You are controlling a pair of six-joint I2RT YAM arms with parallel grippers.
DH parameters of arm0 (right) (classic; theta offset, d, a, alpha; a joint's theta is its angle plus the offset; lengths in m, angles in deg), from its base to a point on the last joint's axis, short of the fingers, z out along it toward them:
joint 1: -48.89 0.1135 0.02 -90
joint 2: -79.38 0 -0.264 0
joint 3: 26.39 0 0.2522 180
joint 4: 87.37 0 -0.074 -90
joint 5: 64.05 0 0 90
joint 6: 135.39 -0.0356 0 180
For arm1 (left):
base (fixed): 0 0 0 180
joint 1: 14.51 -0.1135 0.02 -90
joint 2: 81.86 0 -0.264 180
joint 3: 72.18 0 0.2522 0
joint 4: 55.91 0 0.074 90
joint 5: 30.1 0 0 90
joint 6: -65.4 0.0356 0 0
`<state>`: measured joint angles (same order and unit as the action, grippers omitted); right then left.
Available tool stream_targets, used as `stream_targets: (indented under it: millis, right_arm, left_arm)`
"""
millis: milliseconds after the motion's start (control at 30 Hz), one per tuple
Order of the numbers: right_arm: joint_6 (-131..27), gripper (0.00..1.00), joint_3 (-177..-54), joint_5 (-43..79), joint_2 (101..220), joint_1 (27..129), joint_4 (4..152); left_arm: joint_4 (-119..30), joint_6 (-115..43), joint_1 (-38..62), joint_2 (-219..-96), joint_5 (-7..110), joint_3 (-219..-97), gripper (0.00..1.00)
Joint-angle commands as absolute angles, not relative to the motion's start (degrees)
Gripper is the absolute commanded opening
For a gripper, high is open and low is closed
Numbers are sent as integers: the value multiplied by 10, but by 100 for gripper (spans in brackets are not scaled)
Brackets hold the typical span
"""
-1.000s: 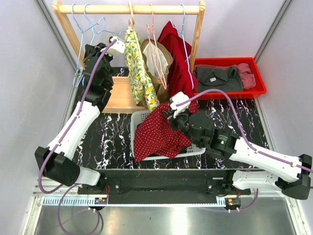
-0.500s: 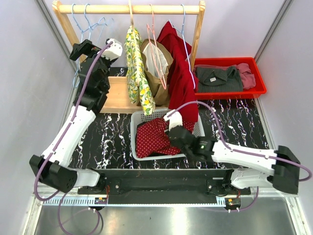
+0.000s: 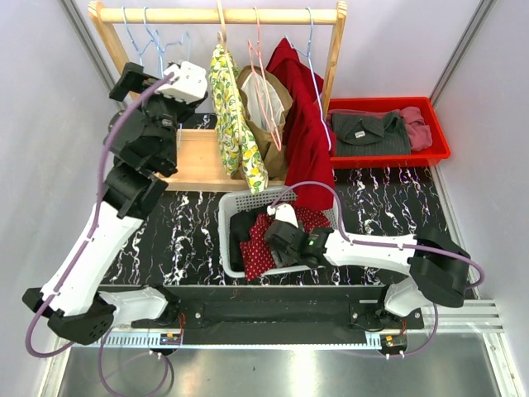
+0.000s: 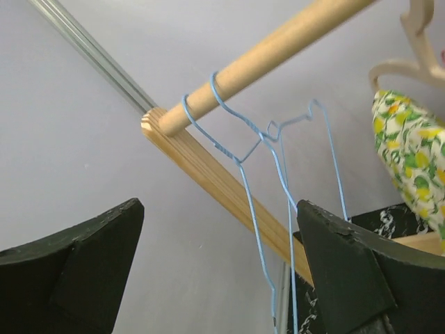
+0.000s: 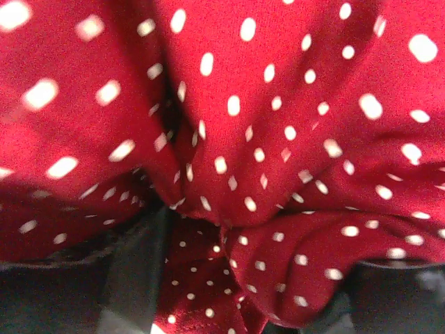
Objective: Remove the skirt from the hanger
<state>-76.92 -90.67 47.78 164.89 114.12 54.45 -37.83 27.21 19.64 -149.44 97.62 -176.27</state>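
The red skirt with white dots [image 3: 254, 246] lies bunched inside the white basket [image 3: 226, 208], off any hanger. My right gripper [image 3: 273, 242] is pushed down into it. In the right wrist view the skirt [image 5: 278, 139] fills the frame, and my right gripper [image 5: 257, 292] has its fingers [image 5: 132, 278] standing apart with folds of cloth between them. My left gripper [image 3: 132, 83] is up at the rack's left end, open. In the left wrist view bare blue wire hangers [image 4: 266, 133] hang from the wooden rod [image 4: 278, 42] just beyond my left gripper [image 4: 219, 278], untouched.
On the rod [image 3: 248, 15] hang a lemon-print garment [image 3: 231, 116], a beige one [image 3: 266, 112] and a dark red one [image 3: 302, 116]. A red bin [image 3: 438, 153] with folded clothes sits at the back right. The rack's wooden base [image 3: 198, 169] lies behind the basket.
My right arm brought the skirt down into the basket and its jaws parted. My left gripper opened and rose higher, off the hanger.
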Motion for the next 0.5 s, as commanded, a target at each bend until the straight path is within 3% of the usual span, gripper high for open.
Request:
stream_targets:
  millis: [0,167,233,467]
  right_arm:
    - [-801,77,-902,394,1654,1146,468]
    - [-810,88,-920,481,1530,1161,431]
    - [-783,100,-931,515,1446,1165,436]
    - [-717,100,-1049,523,1369,1166,386]
  left_arm:
    - [-330,201,226,-1518,979,-1829,99]
    - [-278,130,274,-1600,980,-1911,99]
    - [-246,90,281,-1628,980,-1948,99]
    - [-211,7,281,-1713,991,-2000,99]
